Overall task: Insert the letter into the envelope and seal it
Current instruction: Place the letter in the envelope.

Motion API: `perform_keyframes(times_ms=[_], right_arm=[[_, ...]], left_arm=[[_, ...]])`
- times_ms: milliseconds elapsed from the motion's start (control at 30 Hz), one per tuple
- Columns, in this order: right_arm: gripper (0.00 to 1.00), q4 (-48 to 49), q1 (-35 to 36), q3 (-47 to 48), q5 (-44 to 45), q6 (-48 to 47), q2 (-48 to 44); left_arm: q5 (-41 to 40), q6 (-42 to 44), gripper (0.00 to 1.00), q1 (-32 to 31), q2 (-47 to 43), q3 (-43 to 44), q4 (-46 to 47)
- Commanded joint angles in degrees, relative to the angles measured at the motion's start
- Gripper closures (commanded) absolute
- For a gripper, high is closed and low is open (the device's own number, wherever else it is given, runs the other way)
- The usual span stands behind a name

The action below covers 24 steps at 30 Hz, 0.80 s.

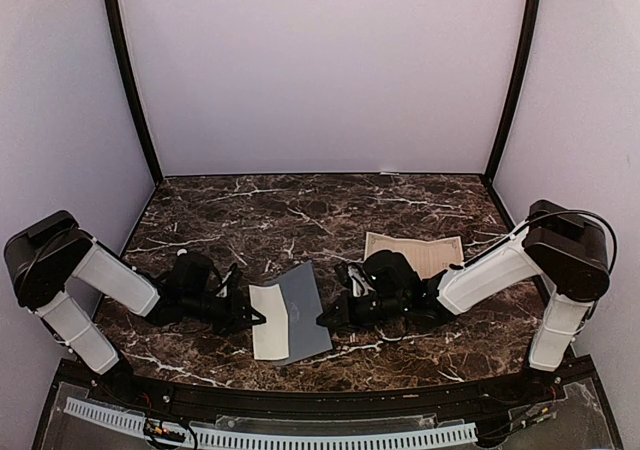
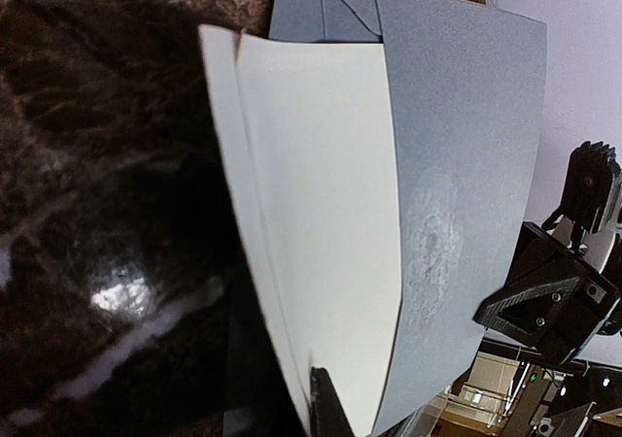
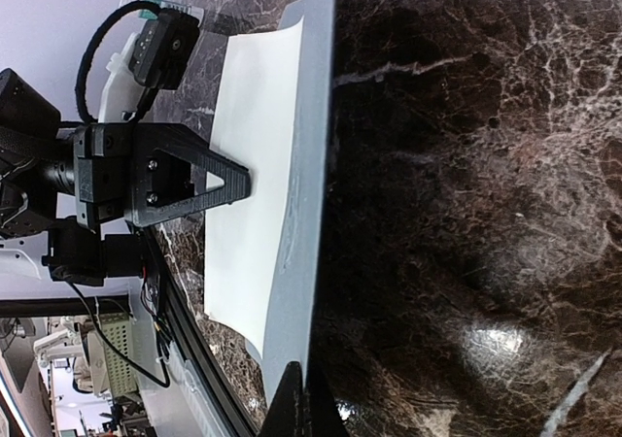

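The flat grey-blue paper envelope (image 1: 300, 315) is lying front-centre on the dark marble table (image 1: 300, 205), the cream letter sticking out of it leftwards. The left fingers (image 2: 326, 410) are pinching the letter's edge and the right fingers (image 3: 292, 410) the envelope's opposite edge, both fully closed. A cream, bordered object is lying flat just behind the right fingers.

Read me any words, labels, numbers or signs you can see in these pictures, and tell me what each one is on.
No readable text anywhere.
Envelope: plain grey-blue, unmarked.
Letter: cream; any writing is too small to tell.
Table: marble veining only.
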Motion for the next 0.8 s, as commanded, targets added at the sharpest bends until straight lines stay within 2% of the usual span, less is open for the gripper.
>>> perform_keyframes(times_ms=[0,200,500,767], right_arm=[[1.00,1.24,0.48,0.51,1.93,-0.69,-1.08],[1.00,2.77,0.42,-0.08,1.72,-0.61,-1.45],[0.81,5.50,0.01,1.89,0.14,-1.49,0.41],[0.80,5.14,-1.07,5.50,-1.58,-2.86,3.59]], left_arm=[[-0.61,1.76,1.00,0.09,-2.42,0.13,-2.59],[-0.54,2.71,1.00,0.09,-3.75,0.05,-4.74],[1.96,3.86,1.00,0.09,-1.71,0.11,-4.09],[3.94,4.30,1.00,0.09,-0.56,0.47,-3.00]])
